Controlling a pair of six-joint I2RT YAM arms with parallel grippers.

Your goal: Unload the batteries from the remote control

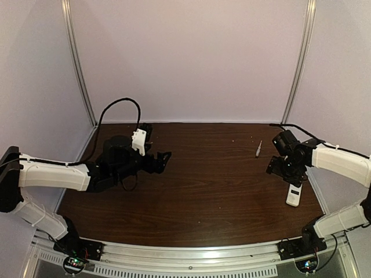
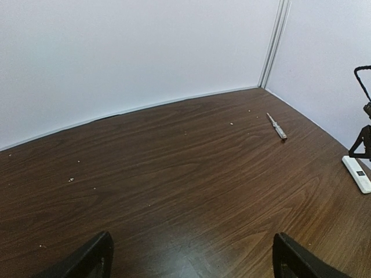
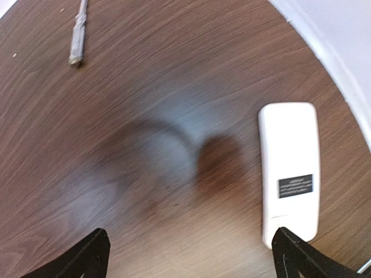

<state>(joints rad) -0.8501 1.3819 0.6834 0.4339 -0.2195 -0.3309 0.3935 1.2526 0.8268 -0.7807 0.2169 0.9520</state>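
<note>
My right gripper (image 3: 191, 258) hangs wide open and empty over the dark wooden table (image 3: 174, 75) — the white flat rectangular plastic remote control (image 3: 288, 174) lies dark label up, just outside one finger, not between the jaws. My left gripper (image 2: 191, 260) gapes empty too — well apart.

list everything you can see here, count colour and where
remote control: one, white, dark label facing up, right side of the table
batteries: none visible
slim tool: one, silvery-grey, lying on the table farther back than the remote control
specks: several, pale, scattered over the table
table: one, dark brown wood
walls: pale, around the back and sides
left gripper: one, black, open, empty, over the table's left side
right gripper: one, black, open, empty, just beside the remote control
</note>
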